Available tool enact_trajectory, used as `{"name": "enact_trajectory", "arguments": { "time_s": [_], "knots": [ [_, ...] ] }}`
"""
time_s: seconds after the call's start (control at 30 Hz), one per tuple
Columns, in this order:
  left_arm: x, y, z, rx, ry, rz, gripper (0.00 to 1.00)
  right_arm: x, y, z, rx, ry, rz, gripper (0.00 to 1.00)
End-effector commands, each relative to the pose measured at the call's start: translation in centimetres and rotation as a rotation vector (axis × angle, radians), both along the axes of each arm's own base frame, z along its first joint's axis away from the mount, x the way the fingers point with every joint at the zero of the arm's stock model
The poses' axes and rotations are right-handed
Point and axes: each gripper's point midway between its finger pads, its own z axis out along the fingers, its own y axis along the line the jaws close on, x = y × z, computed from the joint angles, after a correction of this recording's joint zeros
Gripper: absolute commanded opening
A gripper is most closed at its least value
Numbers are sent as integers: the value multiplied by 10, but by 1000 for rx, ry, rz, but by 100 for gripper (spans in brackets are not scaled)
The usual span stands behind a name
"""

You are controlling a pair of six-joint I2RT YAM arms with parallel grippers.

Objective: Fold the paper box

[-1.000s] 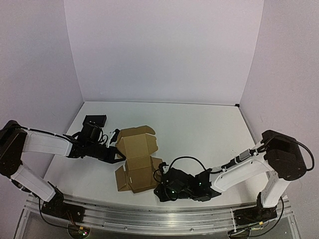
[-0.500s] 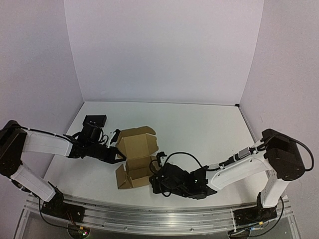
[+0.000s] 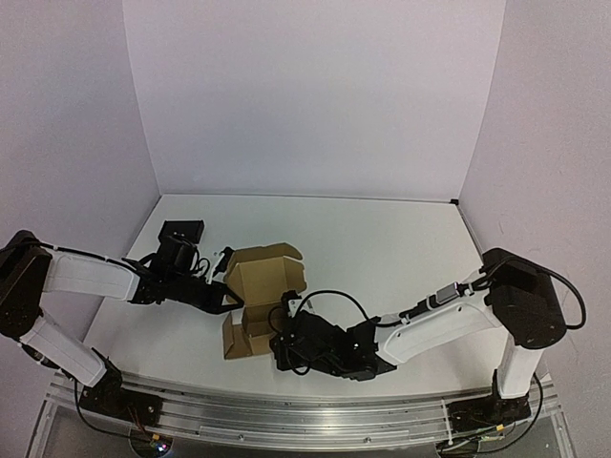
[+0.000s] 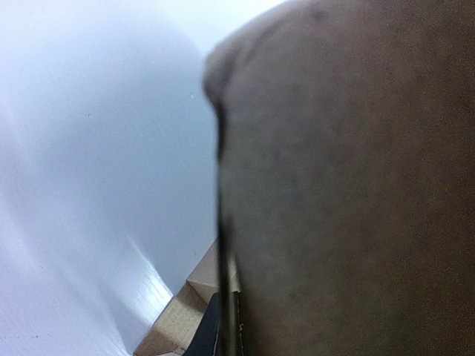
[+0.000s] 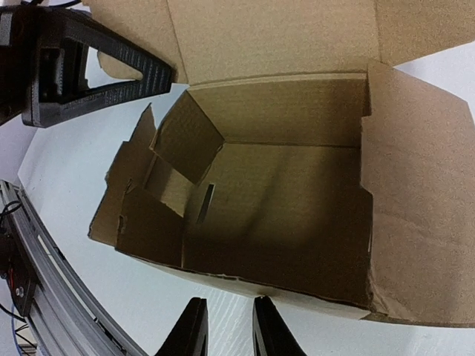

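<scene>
1. The paper box (image 3: 260, 286) sits half-formed on the white table (image 3: 382, 243), front-left of centre — lid flap raised, side flaps loose.
2. Left gripper (image 3: 227, 292): jaws closed against the box's left flap — a pinch cannot be confirmed.
3. Right gripper (image 5: 228, 315): narrow gap, nothing in it, just beside the box's near wall.

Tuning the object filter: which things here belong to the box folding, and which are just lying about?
Job:
paper box
left fingers, pinching its flap
right fingers, open beside it

Lying about:
small black rectangular object, near the left arm
</scene>
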Motion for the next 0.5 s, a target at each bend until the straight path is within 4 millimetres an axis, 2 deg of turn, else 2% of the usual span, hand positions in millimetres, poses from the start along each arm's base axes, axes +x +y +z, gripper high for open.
{"name": "enact_trajectory", "arguments": {
  "time_s": [0.0,0.07,0.3,0.47],
  "knots": [
    [0,-4,0,8,-63,-56,0,0,6,3,24,3,-3,24],
    [-2,-5,-1,6,-62,-65,1,0,1,-2,21,12,-20,24],
    [-4,-7,3,-3,-49,-78,18,1,-5,-8,8,17,-38,25],
    [1,-8,11,5,-63,-74,20,0,-6,-14,2,27,-41,25]
  ]
}}
